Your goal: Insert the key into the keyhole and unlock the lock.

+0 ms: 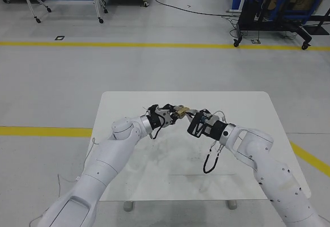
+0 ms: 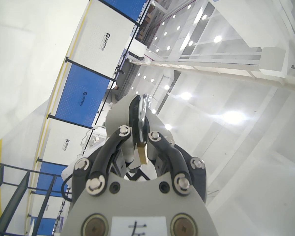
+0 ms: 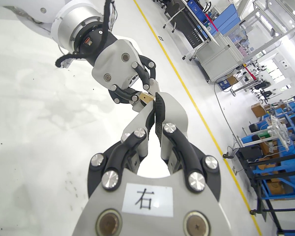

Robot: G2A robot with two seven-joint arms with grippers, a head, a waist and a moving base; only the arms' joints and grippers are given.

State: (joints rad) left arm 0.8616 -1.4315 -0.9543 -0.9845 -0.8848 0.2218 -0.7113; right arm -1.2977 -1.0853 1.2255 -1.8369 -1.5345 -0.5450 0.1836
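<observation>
**Lock and key meet in mid-air**

Over the white bench (image 1: 153,187), both arms converge at the middle. The left pincer (image 2: 140,114) is clenched on the brass lock (image 3: 146,96), holding it off the surface so its free end faces across. The right pincer (image 3: 156,104) is squeezed tight, tips right at the lock. I judge it's pinching the key (image 1: 190,111), a mere silver sliver, lined up for insertion.

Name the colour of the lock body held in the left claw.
Brass-gold; the small metal lock body shows best in the right wrist view.
</observation>
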